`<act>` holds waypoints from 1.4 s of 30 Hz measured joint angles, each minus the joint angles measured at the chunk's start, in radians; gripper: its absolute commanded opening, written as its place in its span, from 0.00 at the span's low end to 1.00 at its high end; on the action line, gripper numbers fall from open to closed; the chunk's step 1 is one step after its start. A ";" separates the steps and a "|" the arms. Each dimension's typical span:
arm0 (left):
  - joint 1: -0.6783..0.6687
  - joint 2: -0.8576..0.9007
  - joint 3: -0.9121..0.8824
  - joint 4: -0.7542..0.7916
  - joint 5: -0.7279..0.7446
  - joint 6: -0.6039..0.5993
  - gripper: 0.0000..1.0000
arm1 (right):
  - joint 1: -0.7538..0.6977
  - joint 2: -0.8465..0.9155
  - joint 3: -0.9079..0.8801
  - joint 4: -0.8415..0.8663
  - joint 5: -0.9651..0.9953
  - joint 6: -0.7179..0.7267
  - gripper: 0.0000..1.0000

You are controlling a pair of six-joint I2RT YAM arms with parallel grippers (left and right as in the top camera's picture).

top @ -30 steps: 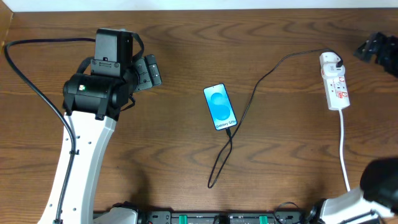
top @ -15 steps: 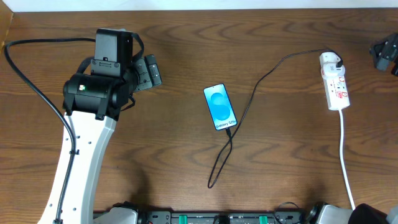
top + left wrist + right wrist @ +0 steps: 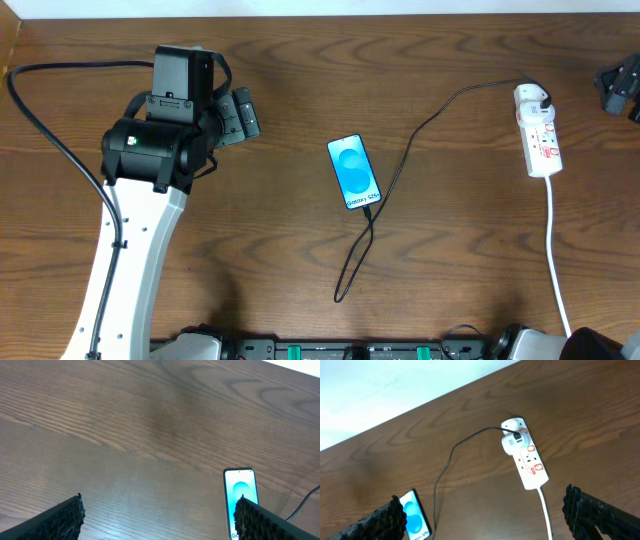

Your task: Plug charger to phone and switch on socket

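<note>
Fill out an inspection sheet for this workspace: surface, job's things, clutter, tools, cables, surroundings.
Surface: brown wood-grain table.
Job's things: phone lit, flat mid-table; socket at right, white adapter in its far end; switch state too small to tell.
Clutter: nothing seen.
Tools: left tool open, left of the phone; right tool open, holding nothing.
Cables: charger runs from the adapter past the phone, loops back to its near edge; white cord trails from the socket toward the near table edge.
Surroundings: pale surface beyond the far edge.
</note>
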 measured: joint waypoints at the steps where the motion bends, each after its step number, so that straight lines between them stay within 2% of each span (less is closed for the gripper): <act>1: 0.000 0.000 0.000 0.000 0.000 0.000 0.95 | 0.000 0.000 0.000 0.000 0.000 0.000 0.99; 15: 0.000 -0.001 0.000 0.004 0.000 0.000 0.95 | 0.000 0.000 0.000 0.000 0.000 0.002 0.99; 21: 0.000 -0.063 -0.060 0.121 0.000 0.000 0.95 | 0.000 0.000 0.000 0.000 0.000 0.002 0.99; 27: -0.001 -0.268 -0.289 0.368 -0.003 0.001 0.95 | 0.000 0.000 0.000 -0.001 0.003 0.002 0.99; 42: 0.080 -0.774 -1.003 1.144 -0.003 0.003 0.95 | 0.000 0.000 0.000 0.000 0.006 0.003 0.99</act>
